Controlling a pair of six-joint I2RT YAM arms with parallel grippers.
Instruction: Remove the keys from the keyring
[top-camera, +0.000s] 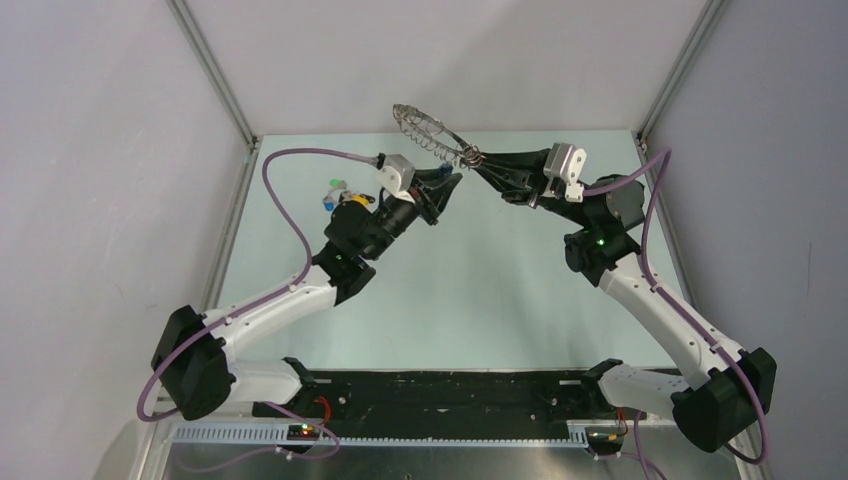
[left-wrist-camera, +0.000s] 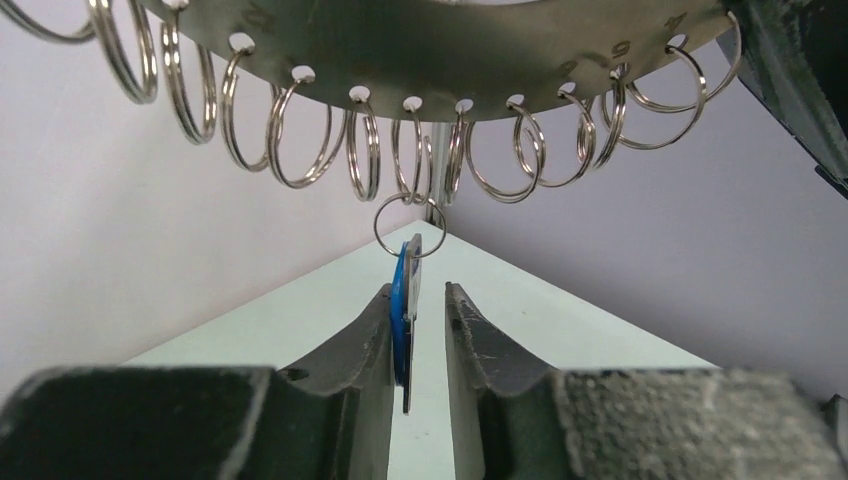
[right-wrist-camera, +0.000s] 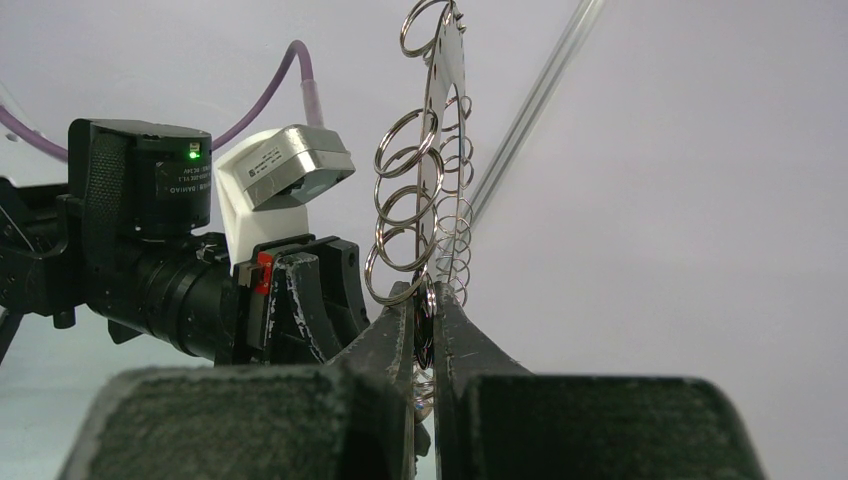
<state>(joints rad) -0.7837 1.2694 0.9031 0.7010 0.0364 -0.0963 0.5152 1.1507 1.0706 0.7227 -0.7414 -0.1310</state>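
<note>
The keyring (top-camera: 425, 128) is a flat grey metal hoop fringed with many split rings, held in the air at the back of the table. My right gripper (top-camera: 475, 162) is shut on its near edge, seen up close as the right gripper (right-wrist-camera: 428, 300) pinching the keyring (right-wrist-camera: 440, 100). Just below the hoop is my left gripper (top-camera: 452, 183). In the left wrist view the keyring (left-wrist-camera: 430, 50) arcs overhead, and one blue-covered key (left-wrist-camera: 402, 320) hangs from a small ring. The key sits between the open fingers of the left gripper (left-wrist-camera: 420, 292), resting against the left finger, with a gap to the right one.
A few small coloured items (top-camera: 338, 190) lie on the pale green table (top-camera: 480, 290) beside the left arm. Grey walls with metal frame posts (top-camera: 215, 75) enclose the back and sides. The left arm's wrist camera (right-wrist-camera: 285, 165) is close to the left of the right gripper.
</note>
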